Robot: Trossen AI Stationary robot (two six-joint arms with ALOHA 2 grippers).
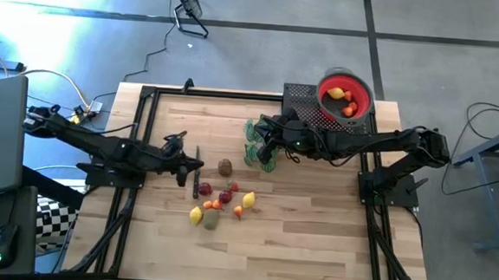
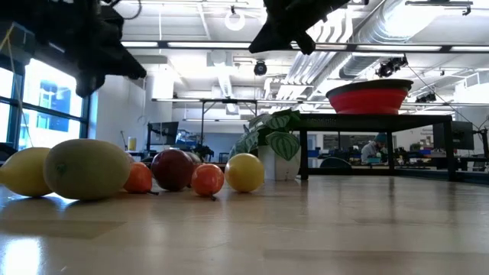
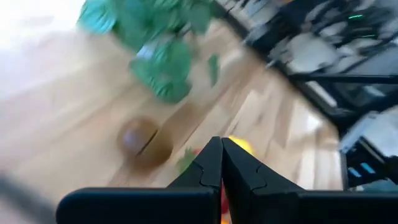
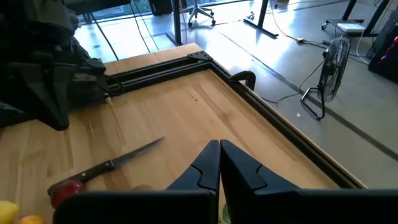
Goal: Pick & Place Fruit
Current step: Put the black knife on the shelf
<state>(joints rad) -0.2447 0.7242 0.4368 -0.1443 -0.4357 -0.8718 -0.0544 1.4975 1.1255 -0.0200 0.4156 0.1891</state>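
Observation:
Several small toy fruits (image 1: 221, 201) lie in a cluster on the wooden table: a yellow lemon (image 1: 196, 214), red and orange pieces, and a brown one (image 1: 225, 166) apart on the far side. More fruit (image 1: 342, 100) lies in the red bowl (image 1: 362, 88). My left gripper (image 1: 193, 164) is shut and empty, just left of the brown fruit (image 3: 143, 140). My right gripper (image 1: 262, 139) is shut and empty above the green plant sprig (image 1: 257, 151). In the low view the fruits (image 2: 174, 169) rest in a row on the tabletop.
A knife (image 1: 196, 184) lies left of the cluster, its blade (image 4: 140, 151) pointing to the far edge. The bowl (image 2: 369, 97) sits raised on a black stand (image 2: 374, 122) at the far right corner. A black frame (image 1: 148, 95) borders the table. Bare wood lies near the front edge.

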